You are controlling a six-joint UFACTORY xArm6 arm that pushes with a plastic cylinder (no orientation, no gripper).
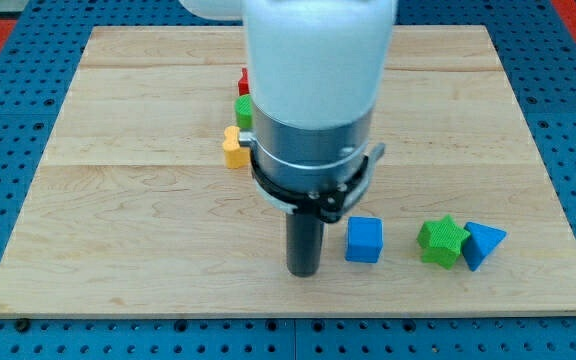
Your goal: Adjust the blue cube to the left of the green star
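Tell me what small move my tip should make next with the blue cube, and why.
Probably a short push toward the view's right. My tip sits just on the view's left of the blue cube, and the cube lies left of the green star with a gap between them, so a gentle nudge would bring it closer beside the star.

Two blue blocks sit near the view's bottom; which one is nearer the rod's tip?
The blue cube, just right of my tip. The blue triangular block lies beyond the green star.
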